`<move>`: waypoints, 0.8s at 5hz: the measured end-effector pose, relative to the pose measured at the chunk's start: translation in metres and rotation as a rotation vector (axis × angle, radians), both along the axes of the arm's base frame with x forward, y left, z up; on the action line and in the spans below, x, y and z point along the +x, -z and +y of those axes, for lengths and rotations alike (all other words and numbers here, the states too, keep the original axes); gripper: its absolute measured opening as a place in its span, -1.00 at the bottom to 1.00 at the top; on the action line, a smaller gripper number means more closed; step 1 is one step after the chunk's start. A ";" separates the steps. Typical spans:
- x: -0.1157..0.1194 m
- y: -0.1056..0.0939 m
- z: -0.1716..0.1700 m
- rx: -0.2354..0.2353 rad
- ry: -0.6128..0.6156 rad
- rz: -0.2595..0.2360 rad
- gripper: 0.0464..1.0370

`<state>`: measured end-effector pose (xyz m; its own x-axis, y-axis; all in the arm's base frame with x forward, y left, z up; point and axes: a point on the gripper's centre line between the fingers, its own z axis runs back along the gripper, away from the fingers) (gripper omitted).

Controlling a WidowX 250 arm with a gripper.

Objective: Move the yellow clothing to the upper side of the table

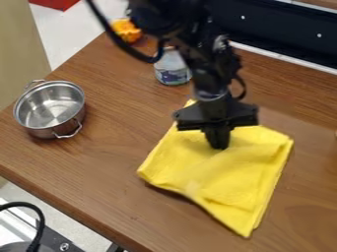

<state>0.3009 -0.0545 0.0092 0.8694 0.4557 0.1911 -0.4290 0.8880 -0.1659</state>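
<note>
The black gripper points down over the upper middle part of the yellow clothing, right of the table's centre. Its two fingers are together, shut on the fabric, which creases around their tips. The clothing is spread over the wooden table, with one corner pointing toward the bottom of the view and a shadow under its lower left edge. Part of its upper edge is hidden behind the gripper.
A steel pot with two handles stands at the left. Behind the gripper, to the left, are a jar and an orange object. A dark panel runs along the table's back edge.
</note>
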 end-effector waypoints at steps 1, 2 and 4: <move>0.024 -0.002 -0.010 0.004 -0.049 -0.033 -0.99; 0.052 -0.002 -0.017 0.015 -0.079 -0.057 -0.99; 0.100 -0.003 -0.017 0.065 -0.108 -0.092 -0.99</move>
<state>0.4004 -0.0714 0.0125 0.7934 0.5297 0.2999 -0.5081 0.8476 -0.1529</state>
